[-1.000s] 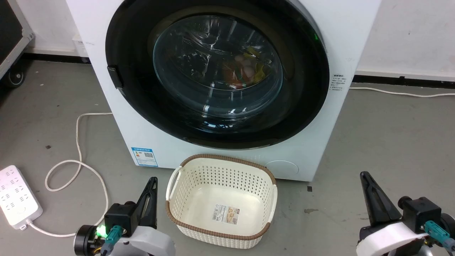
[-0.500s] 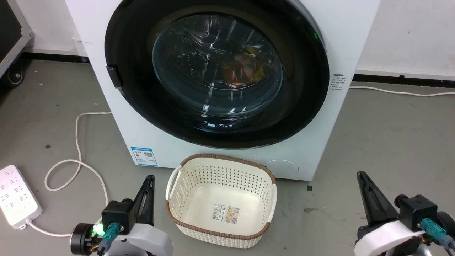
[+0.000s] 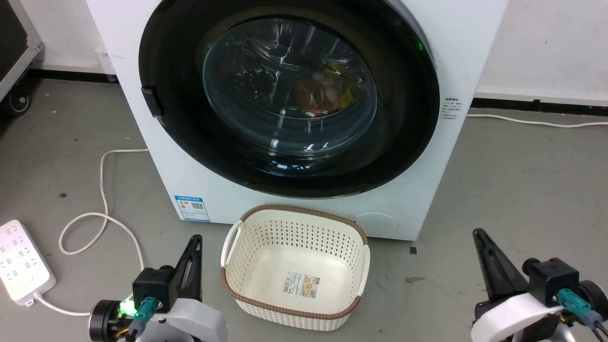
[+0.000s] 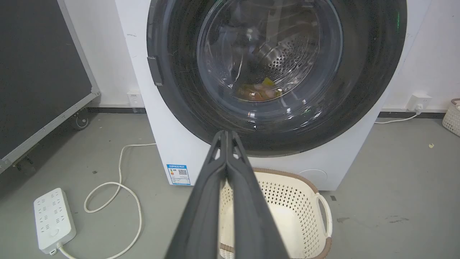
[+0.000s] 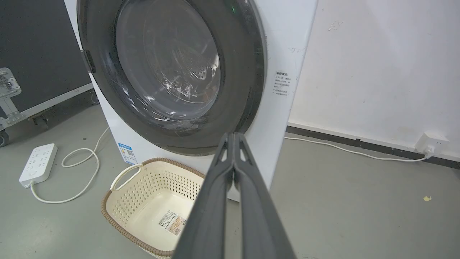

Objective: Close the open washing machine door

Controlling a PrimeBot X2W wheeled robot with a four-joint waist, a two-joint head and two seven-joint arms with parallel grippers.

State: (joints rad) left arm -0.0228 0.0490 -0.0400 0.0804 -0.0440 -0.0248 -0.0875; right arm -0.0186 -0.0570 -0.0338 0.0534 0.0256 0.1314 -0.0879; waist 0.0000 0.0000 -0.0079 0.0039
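The white washing machine stands ahead of me. Its round black-framed washing machine door, with a bulging glass centre, lies flat against the front, latch at its left edge. Coloured laundry shows through the glass. My left gripper hangs low on the left, shut and holding nothing, well short of the machine. In the left wrist view the left gripper points at the door's lower rim. My right gripper is low on the right, also shut and empty. In the right wrist view the right gripper points at the machine's lower right corner.
A cream perforated basket with a brown rim sits empty on the grey floor in front of the machine, between my grippers. A white power strip and its looped cable lie at left. A wheeled black case stands at far left.
Both grippers have drifted slightly left in the head view, still shut. The door and basket have not moved.
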